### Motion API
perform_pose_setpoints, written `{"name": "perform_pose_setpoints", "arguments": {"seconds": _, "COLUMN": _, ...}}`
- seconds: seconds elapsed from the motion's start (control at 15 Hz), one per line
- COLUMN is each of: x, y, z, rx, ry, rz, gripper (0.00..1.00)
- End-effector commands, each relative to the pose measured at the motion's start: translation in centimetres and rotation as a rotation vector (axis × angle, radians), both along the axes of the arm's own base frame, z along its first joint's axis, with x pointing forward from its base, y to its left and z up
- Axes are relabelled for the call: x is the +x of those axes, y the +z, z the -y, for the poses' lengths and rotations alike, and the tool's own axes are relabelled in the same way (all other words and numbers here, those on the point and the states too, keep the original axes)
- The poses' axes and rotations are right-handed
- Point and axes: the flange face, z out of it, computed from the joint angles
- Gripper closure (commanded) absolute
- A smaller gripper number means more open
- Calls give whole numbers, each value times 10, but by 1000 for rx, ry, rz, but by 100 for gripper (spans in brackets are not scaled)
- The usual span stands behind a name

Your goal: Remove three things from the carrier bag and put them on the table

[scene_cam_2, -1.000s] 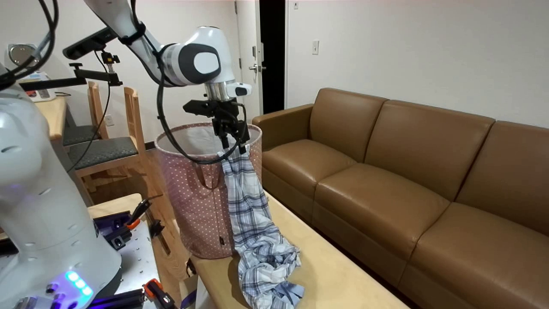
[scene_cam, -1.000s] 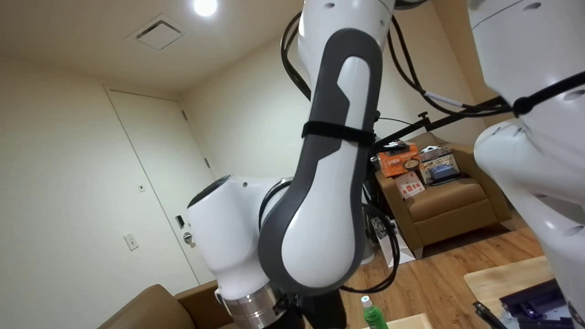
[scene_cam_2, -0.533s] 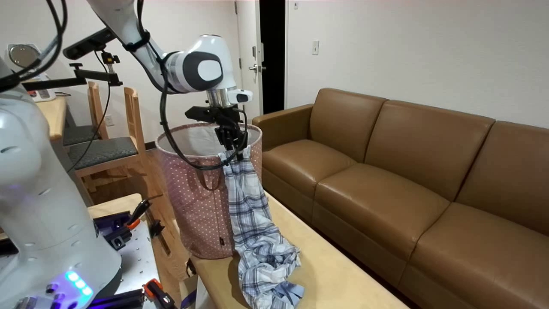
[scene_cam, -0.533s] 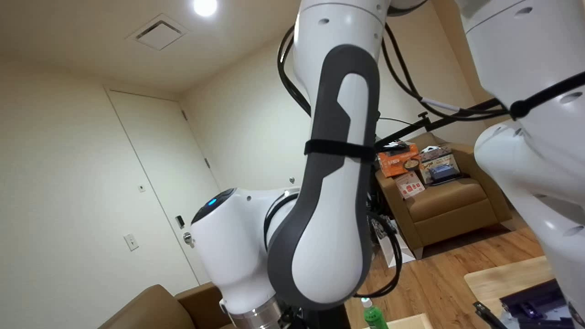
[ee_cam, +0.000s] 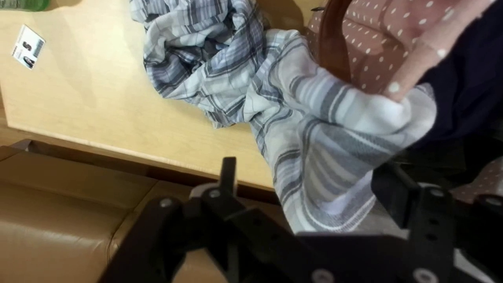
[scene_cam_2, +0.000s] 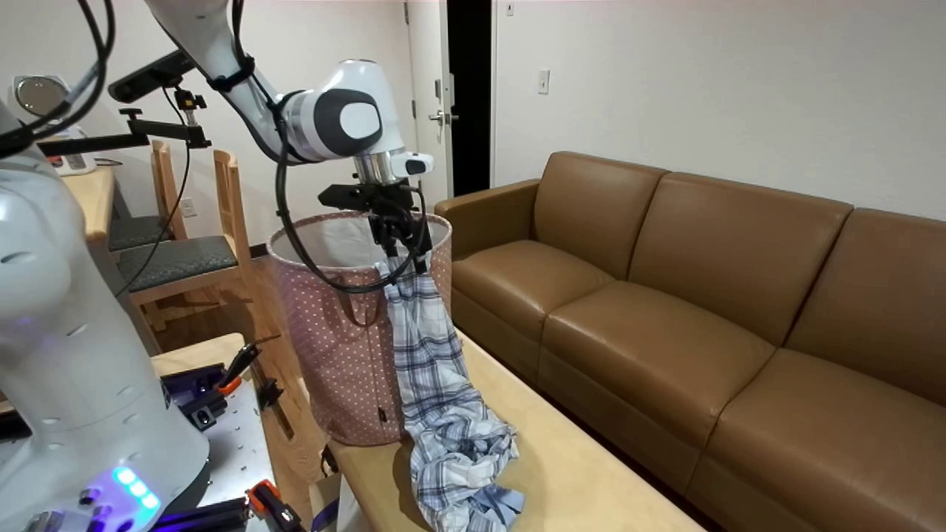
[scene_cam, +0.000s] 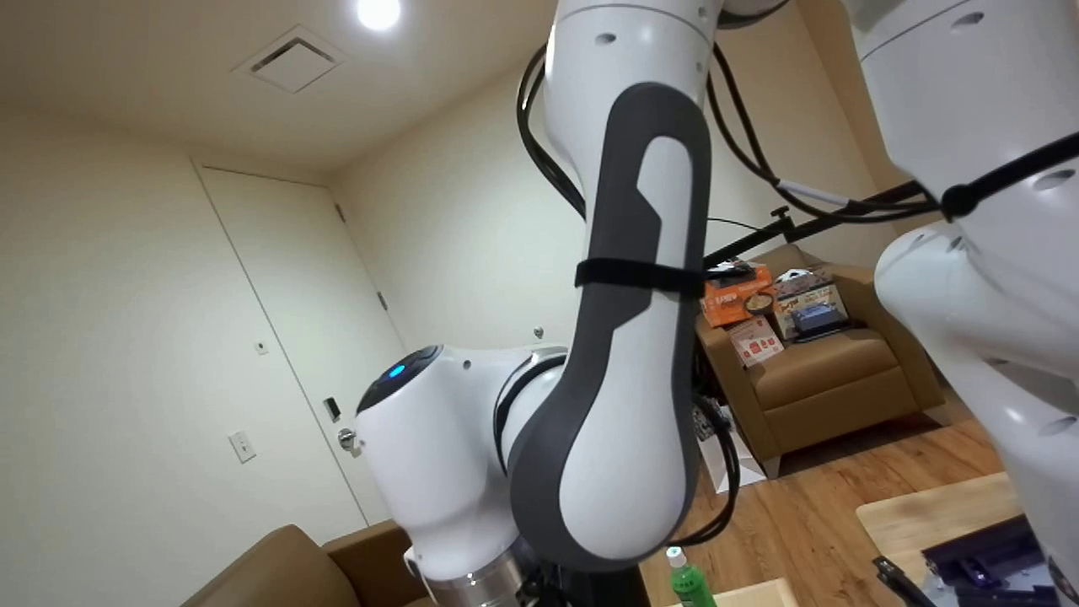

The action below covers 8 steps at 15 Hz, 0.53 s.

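Wooden table below, the jaws stand wide apart, plaid cloth between them.

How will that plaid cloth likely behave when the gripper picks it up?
The plaid cloth will probably hang limp: it drapes over the polka-dot bag's rim and follows its bend. It seems light, as its folds look thin. Its lower end may trail, since that lies bunched on the table.

Cloth: blue-white plaid. Bag: pink, white dots. Sofa: brown. Pincer: black.
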Motion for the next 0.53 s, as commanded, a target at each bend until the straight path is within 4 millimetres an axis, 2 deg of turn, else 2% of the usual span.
{"name": "perform_pose_setpoints", "arguments": {"seconds": 0.0, "x": -10, "y": 3, "z": 3, "rx": -1, "ry": -2, "rz": 40, "gripper": 32}}
{"name": "perform_pose_setpoints", "arguments": {"seconds": 0.07, "x": -12, "y": 4, "z": 4, "rx": -4, "ry": -6, "rz": 47, "gripper": 29}}
{"name": "perform_pose_setpoints", "arguments": {"seconds": 0.13, "x": -14, "y": 6, "z": 5, "rx": -9, "ry": -16, "rz": 59, "gripper": 30}}
{"name": "perform_pose_setpoints", "arguments": {"seconds": 0.27, "x": -17, "y": 6, "z": 5, "rx": -43, "ry": -25, "rz": 76, "gripper": 44}}
{"name": "perform_pose_setpoints", "arguments": {"seconds": 0.47, "x": -27, "y": 9, "z": -10, "rx": -220, "ry": 75, "rz": 145, "gripper": 63}}
